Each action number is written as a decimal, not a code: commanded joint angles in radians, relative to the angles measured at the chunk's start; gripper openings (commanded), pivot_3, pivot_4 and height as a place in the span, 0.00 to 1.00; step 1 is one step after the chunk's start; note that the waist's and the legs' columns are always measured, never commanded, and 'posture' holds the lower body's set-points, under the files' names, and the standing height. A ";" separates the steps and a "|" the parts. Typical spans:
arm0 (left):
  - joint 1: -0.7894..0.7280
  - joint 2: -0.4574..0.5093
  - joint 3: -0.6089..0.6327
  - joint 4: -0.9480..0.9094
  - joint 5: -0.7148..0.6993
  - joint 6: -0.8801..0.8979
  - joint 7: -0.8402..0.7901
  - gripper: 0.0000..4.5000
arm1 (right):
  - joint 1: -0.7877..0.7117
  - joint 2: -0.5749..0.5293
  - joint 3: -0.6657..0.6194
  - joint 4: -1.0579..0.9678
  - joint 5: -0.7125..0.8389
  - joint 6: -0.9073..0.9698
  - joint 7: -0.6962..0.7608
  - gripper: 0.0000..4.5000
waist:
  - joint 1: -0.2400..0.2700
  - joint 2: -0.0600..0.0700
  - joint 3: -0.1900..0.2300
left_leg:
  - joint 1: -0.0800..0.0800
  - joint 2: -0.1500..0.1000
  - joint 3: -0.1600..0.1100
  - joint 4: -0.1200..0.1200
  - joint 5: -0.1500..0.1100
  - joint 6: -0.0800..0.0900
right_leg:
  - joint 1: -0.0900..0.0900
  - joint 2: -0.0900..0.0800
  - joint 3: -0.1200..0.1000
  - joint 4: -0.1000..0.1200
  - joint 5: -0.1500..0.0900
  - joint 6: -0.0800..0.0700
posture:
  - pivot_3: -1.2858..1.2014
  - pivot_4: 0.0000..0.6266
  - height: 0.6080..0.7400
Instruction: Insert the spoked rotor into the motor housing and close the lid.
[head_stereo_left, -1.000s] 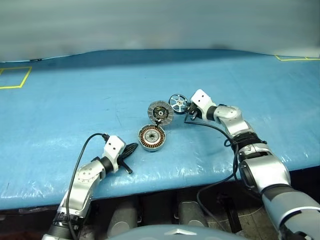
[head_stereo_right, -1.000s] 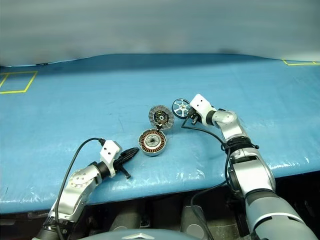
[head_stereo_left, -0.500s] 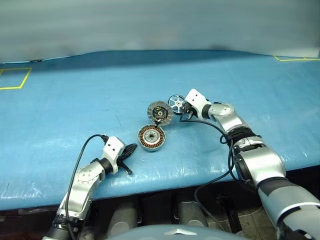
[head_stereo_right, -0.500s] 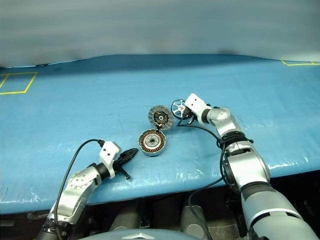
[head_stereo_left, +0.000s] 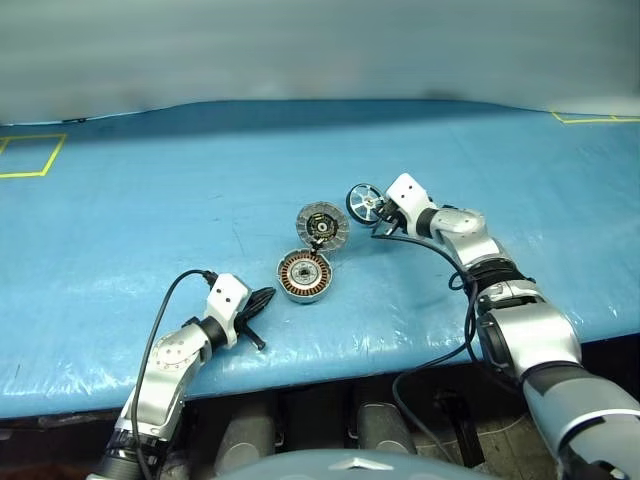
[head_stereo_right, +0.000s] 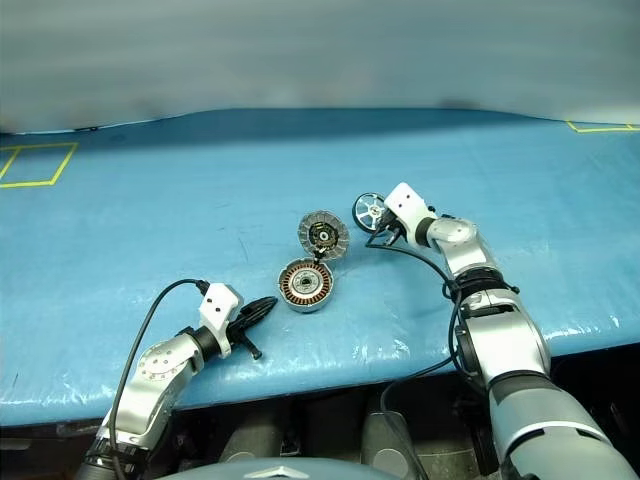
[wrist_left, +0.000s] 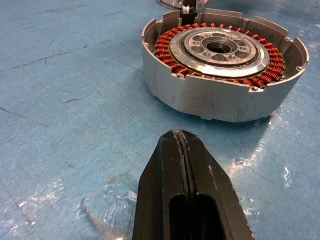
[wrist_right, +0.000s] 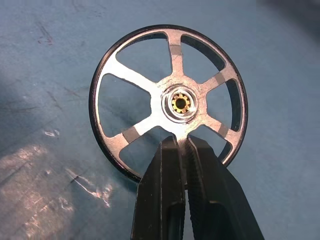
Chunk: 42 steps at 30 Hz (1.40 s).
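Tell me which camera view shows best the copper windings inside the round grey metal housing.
The left wrist view: the round grey metal housing is close, its copper windings distinct. In both eye views it is small, with the windings a brown ring.

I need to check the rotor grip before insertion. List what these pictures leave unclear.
- Spoked rotor: in the right wrist view the right gripper, shut on it, covers its lower rim and one spoke.
- Lid: in the head views too small to read its inner face; in the left wrist view cut off by the top edge.
- Motor housing: its far wall and the hinge are partly hidden.
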<state>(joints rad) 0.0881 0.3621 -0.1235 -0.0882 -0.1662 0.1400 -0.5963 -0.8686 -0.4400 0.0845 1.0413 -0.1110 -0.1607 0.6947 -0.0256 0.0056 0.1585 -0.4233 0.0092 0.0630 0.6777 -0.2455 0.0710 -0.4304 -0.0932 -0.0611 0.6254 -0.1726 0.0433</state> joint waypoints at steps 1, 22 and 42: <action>0.002 0.006 0.003 0.043 -0.004 0.002 -0.019 0.00 | 0.089 -0.050 -0.083 -0.204 0.080 0.039 0.000 0.01 | 0.002 0.000 0.000 | 0.000 0.000 0.000 0.000 0.000 0.000 | 0.000 0.000 0.000 0.000 0.000 0.000 | 0.52 0.24 1.00; -0.028 0.021 0.035 0.100 -0.068 -0.197 -0.204 0.00 | 0.936 -0.138 -0.109 -1.562 0.607 0.665 0.159 0.01 | 0.017 -0.002 0.001 | -0.008 0.002 -0.004 0.003 -0.002 -0.002 | -0.010 -0.005 -0.006 0.000 -0.005 0.005 | 0.52 0.24 1.00; -0.025 0.011 0.038 0.110 -0.072 -0.218 -0.206 0.00 | 0.667 -0.045 0.162 -1.354 0.321 0.560 0.036 0.01 | 0.040 -0.005 0.002 | -0.010 0.001 -0.002 0.005 -0.004 0.000 | -0.012 -0.003 -0.008 0.000 -0.005 0.005 | 0.52 0.24 1.00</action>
<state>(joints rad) 0.0603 0.3759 -0.0925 0.0403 -0.2262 -0.0747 -0.8050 -0.1842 -0.4888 0.2532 -0.3035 0.2130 0.4282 0.7257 0.0143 0.0003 0.1603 -0.4332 0.0103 0.0612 0.6832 -0.2491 0.0712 -0.4418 -0.0960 -0.0693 0.6254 -0.1773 0.0485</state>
